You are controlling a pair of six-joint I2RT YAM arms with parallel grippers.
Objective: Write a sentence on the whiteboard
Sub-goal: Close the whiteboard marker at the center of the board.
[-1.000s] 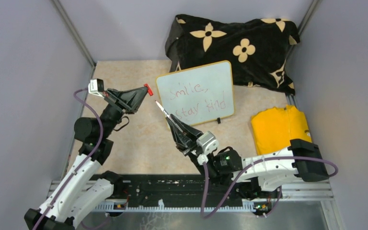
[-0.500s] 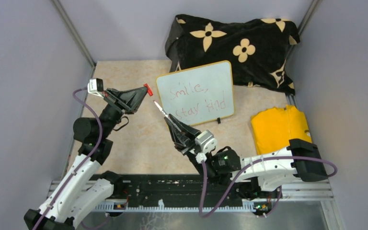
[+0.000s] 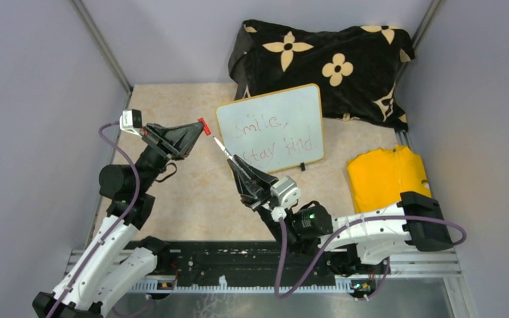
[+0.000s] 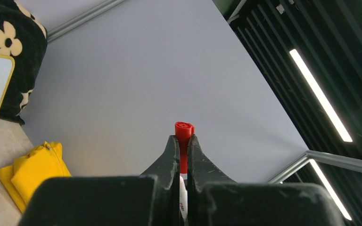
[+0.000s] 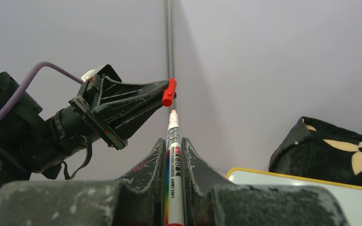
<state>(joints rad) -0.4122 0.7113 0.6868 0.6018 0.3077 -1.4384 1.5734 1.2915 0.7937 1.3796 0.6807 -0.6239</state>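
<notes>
Since a second ago the right gripper (image 3: pixel 233 159) has edged slightly left, bringing the marker (image 3: pixel 222 147) clamped in its jaws closer to the red cap (image 3: pixel 204 125) pinched in the clenched left gripper (image 3: pixel 195 126); tip and cap are near but apart. The whiteboard (image 3: pixel 291 106) sits just in front of the black flowered cloth (image 3: pixel 331 53), bearing the sentence (image 3: pixel 275 136) in red
</notes>
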